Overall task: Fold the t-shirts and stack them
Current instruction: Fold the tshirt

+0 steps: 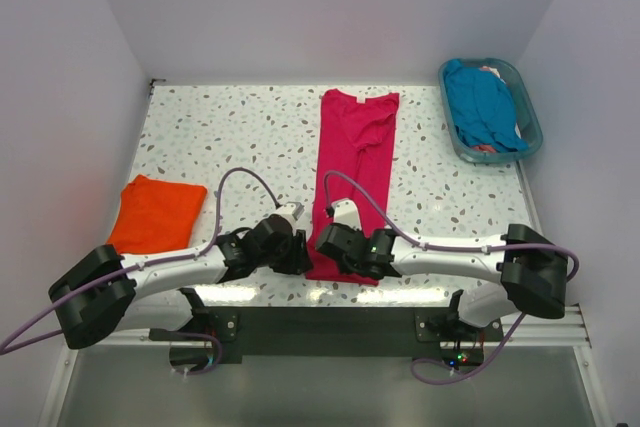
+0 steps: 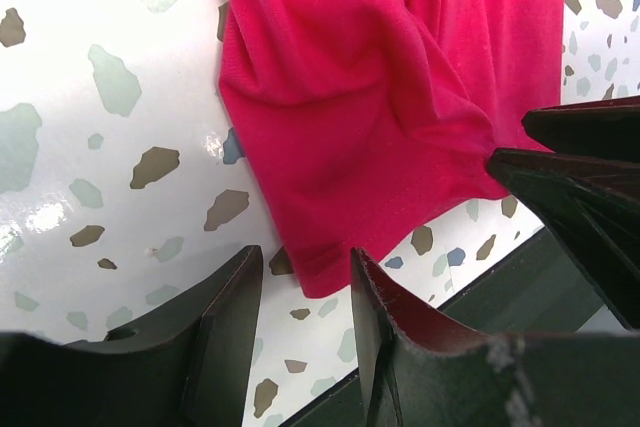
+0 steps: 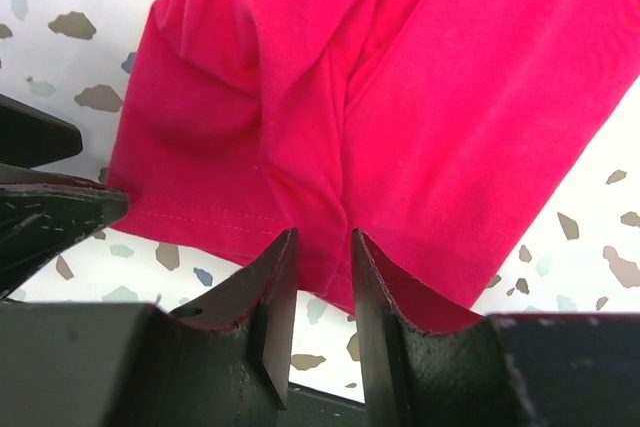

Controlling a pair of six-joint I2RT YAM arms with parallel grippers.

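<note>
The magenta t-shirt lies as a long strip from the tabletop's far edge to its near edge. Both hands sit at its near hem, presumably for a fold. The right hand is closing on the hem; the left hand stands part-open astride a corner.

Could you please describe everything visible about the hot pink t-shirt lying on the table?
The hot pink t-shirt looks like soft cotton knit, folded lengthwise into a long narrow strip on the speckled table, neckline at the far end, stitched hem at the near edge. It lies flat but wrinkled, with creases gathering toward the hem. The left pincer straddles the hem's left corner, and the right pincer is closing on a fold at the hem.
</note>
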